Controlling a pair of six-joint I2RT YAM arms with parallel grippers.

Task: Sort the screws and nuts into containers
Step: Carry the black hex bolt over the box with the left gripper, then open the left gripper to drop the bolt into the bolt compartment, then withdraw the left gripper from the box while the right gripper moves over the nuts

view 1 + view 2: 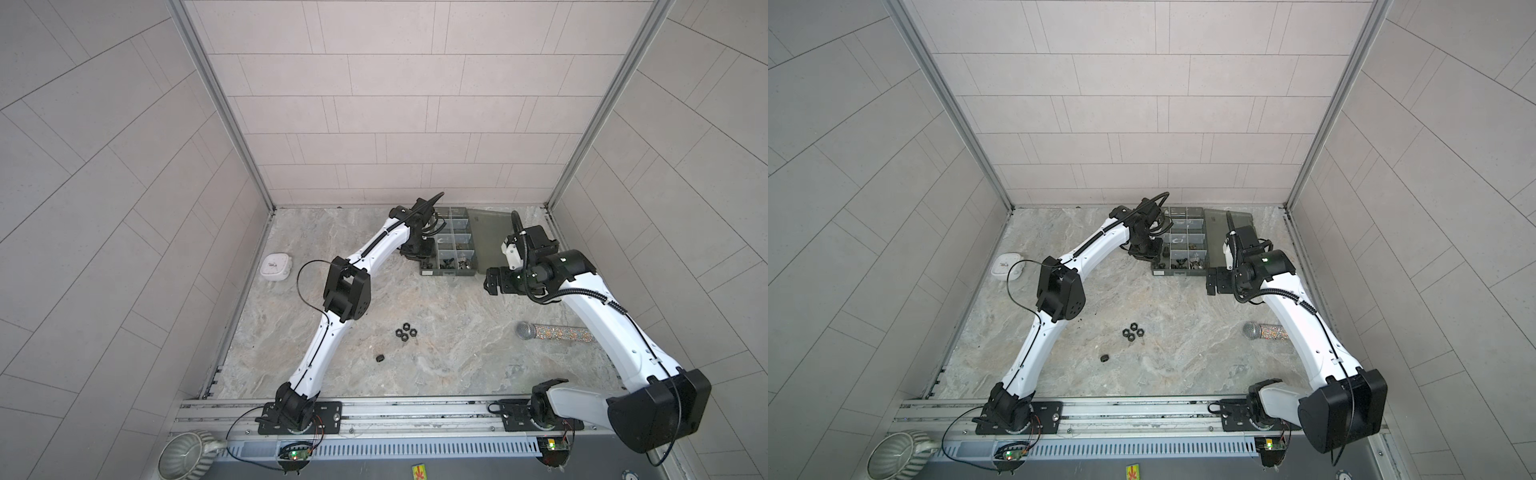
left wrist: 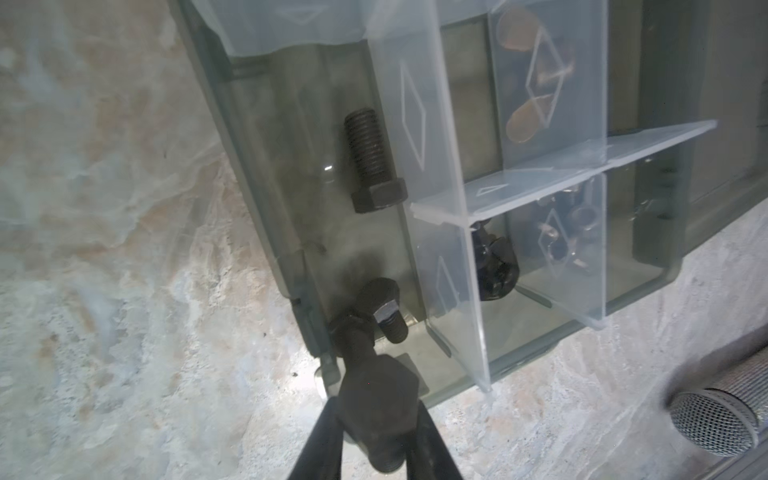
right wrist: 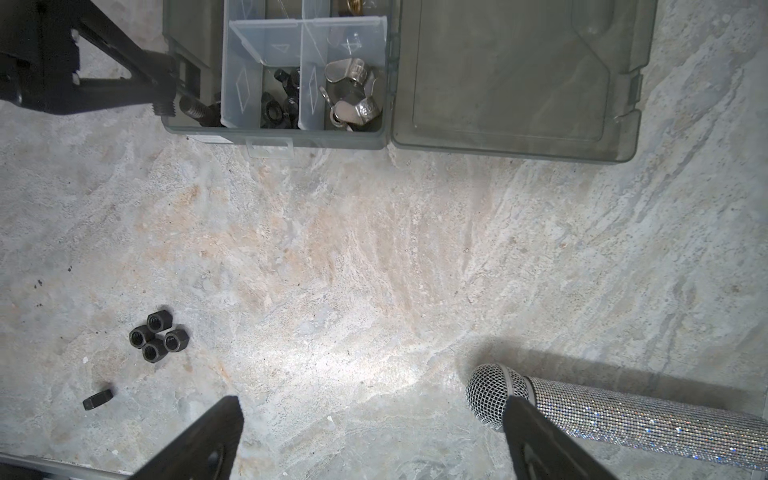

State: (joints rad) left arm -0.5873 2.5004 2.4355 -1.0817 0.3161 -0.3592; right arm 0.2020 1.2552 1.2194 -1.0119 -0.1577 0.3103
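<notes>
We show the left gripper (image 2: 374, 411) clamping a black hex bolt (image 2: 374, 386) over the organizer box's (image 2: 648, 291) near-left corner, right gripper (image 3: 374, 401) spread empty; released this close to the wall (image 2: 253, 166), it may bounce onto the tabletop (image 2: 124, 249).

Smoky-grey organizer box (image 3: 291, 139), lid open flat beside it; black screws (image 2: 374, 162) lie in its end compartment, black nuts (image 3: 280, 99) and silver wing nuts (image 3: 353, 91) in adjoining ones. Another screw (image 2: 376, 390) is clamped in the left gripper (image 2: 374, 419) at the box's corner. Four loose nuts (image 1: 406, 332) cluster well apart from the box, a fifth nut (image 1: 380, 358) near them
</notes>
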